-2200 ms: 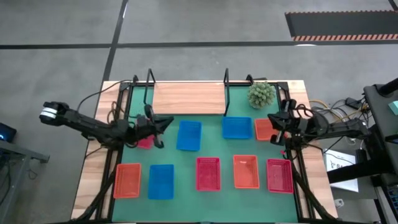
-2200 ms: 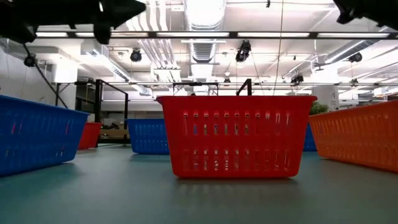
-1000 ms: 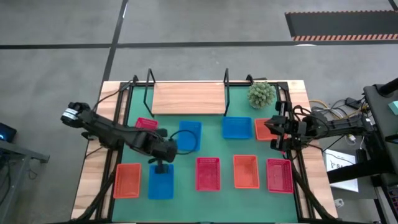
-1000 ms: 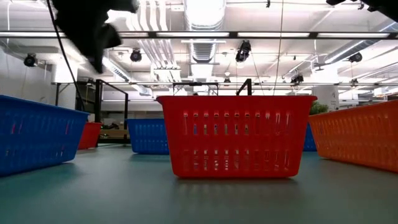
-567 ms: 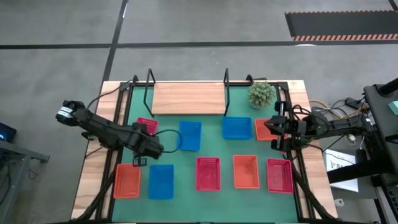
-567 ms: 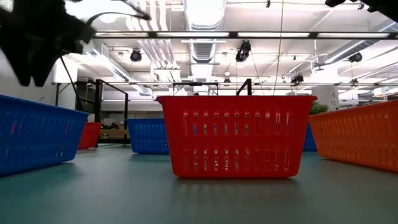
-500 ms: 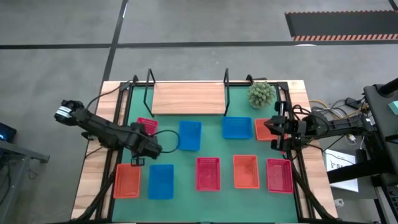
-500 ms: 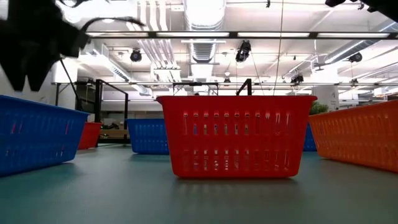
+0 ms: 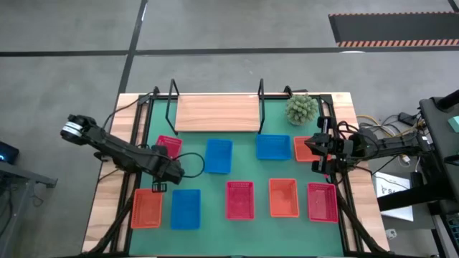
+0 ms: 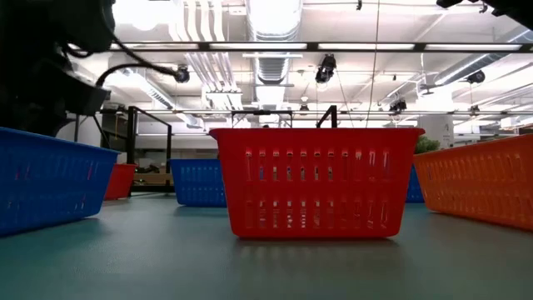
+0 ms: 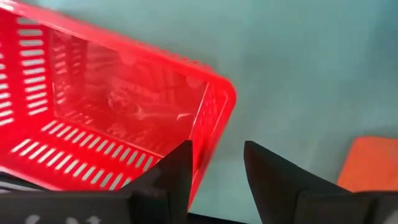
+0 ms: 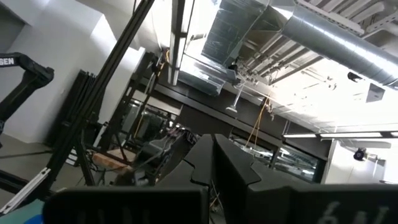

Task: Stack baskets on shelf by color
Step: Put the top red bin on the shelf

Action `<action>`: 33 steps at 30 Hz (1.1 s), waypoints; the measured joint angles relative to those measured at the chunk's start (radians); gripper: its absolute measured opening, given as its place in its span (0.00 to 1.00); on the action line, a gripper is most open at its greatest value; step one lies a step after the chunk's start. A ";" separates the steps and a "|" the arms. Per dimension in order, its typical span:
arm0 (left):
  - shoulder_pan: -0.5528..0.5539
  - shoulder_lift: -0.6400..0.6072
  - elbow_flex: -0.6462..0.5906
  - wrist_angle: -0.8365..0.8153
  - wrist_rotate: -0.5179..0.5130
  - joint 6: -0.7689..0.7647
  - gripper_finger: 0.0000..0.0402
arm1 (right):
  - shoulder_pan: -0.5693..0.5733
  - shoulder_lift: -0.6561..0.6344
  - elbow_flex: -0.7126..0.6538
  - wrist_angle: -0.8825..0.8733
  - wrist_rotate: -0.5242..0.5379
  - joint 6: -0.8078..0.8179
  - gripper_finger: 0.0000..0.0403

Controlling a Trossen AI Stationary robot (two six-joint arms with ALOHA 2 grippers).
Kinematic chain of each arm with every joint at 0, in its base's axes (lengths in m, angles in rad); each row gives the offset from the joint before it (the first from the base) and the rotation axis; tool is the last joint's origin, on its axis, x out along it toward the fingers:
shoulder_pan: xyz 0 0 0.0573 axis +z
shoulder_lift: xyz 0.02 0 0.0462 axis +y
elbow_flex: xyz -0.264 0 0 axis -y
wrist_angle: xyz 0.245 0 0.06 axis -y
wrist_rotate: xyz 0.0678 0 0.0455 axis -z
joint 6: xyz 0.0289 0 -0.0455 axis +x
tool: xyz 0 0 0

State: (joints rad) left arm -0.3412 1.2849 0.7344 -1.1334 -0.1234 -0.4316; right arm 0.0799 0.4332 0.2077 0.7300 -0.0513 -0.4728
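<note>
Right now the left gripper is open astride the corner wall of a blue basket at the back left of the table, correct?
Not quite: the basket is red, not blue. The left wrist view shows the left gripper open, one finger inside and one outside the corner wall of the red basket, as you said.

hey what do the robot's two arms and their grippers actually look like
Both arms are dark, slim, jointed links with black cables looping alongside. The left arm has a pale silver-white cap at its outer end; its left gripper has two flat, black, wedge-shaped fingers. The right gripper is black too, trailing tangled cables.
</note>
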 joint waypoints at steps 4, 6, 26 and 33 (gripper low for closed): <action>0.000 0.021 -0.022 0.042 -0.002 -0.001 0.32 | 0.000 0.000 0.000 0.000 0.000 -0.011 0.02; 0.000 0.035 -0.021 0.049 -0.004 0.000 0.30 | 0.000 0.000 0.000 0.000 0.000 -0.011 0.02; -0.028 0.122 0.342 -0.111 0.015 -0.181 0.00 | 0.000 0.002 0.000 -0.035 0.000 -0.070 0.02; -0.039 0.222 0.658 -0.131 0.011 -0.210 0.00 | 0.000 0.002 0.000 -0.035 0.000 -0.080 0.02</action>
State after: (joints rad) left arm -0.3798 1.5068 1.3927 -1.2649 -0.1129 -0.6414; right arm 0.0799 0.4347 0.2073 0.6946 -0.0514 -0.5532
